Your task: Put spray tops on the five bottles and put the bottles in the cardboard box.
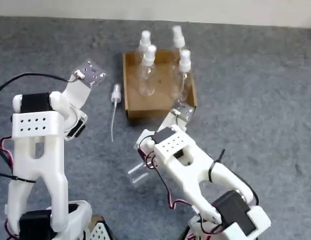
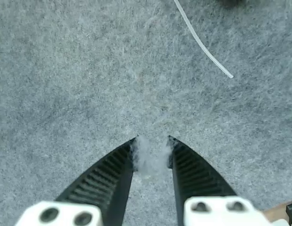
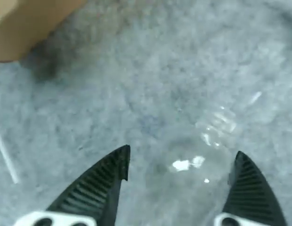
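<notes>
Surface: a grey felt-like surface (image 1: 255,75) carries everything.
Right claw: the black ribbed right claw (image 3: 182,153) is spread wide and hangs low over an uncapped clear plastic bottle (image 3: 209,141). The bottle lies on its side between the jaws, so the claw looks lined up to grip it.
Left claw: the black ribbed left claw (image 2: 152,141) is parted by a narrow gap and holds nothing. Its tips are well above the carpet, near the thin tube end of the loose white spray top (image 1: 115,94), likely so it can fetch that top.
Loose top: it lies flat just beside the box, on the left arm's side.
Box: an open brown cardboard box (image 1: 126,85) holds capped clear bottles (image 1: 147,75), standing.
Count: five bottles, four boxed and one outside. Five spray tops, four fitted and one loose. One box.
</notes>
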{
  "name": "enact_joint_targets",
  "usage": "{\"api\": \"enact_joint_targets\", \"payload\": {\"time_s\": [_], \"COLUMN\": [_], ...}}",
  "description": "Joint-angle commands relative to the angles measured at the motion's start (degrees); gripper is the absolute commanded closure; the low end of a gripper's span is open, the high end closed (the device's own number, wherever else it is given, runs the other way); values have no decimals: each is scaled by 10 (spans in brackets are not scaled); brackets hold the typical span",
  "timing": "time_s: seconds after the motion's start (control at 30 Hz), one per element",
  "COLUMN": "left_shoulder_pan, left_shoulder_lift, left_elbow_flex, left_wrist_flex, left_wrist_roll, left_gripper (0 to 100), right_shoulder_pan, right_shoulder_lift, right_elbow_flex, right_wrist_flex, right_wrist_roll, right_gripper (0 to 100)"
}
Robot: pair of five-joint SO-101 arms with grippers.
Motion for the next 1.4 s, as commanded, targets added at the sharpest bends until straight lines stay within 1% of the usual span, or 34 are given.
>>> {"api": "enact_joint_targets", "payload": {"time_s": [0.0,0.1,0.13,0.17,0.27,0.33,0.43,0.5,0.53,0.6,0.63,0.7,0.8,0.9,1.03,1.1,1.2,1.37], "left_shoulder_pan": [-8,-8,-8,-8,-7,-7,-7,-7,-8,-8,-8,-8,-3,21,69,84,95,95], "left_shoulder_lift": [-15,-15,-15,-15,-15,-15,-15,-11,-11,-11,-11,-9,12,64,139,173,221,313], "left_elbow_flex": [-3,-3,-3,-3,-7,-7,-3,-3,-5,-8,-6,-2,-1,-12,-47,-73,-103,-142], "left_wrist_flex": [-8,-8,-8,-8,-8,-8,-8,-8,-8,-15,-31,-69,-111,-150,-200,-224,-257,-327], "left_wrist_roll": [5,5,5,5,6,6,7,7,14,52,72,104,147,173,218,237,256,258], "left_gripper": [933,933,933,933,933,933,933,933,933,933,933,933,933,933,928,884,809,805], "right_shoulder_pan": [29,81,101,122,181,223,282,320,338,375,397,447,524,566,575,571,567,575], "right_shoulder_lift": [-6,-7,-7,-7,-7,-7,-7,-7,-7,0,0,0,0,0,5,15,32,58], "right_elbow_flex": [-18,-23,-23,-24,-48,-80,-131,-160,-175,-194,-201,-210,-209,-207,-200,-190,-187,-187], "right_wrist_flex": [-1,39,54,69,116,149,197,211,216,231,237,237,196,164,157,157,157,157], "right_wrist_roll": [18,84,114,149,271,380,578,708,771,895,933,959,1028,1079,1102,1108,1154,1160], "right_gripper": [766,913,967,998,981,981,981,981,981,981,981,987,995,995,995,995,994,991]}}
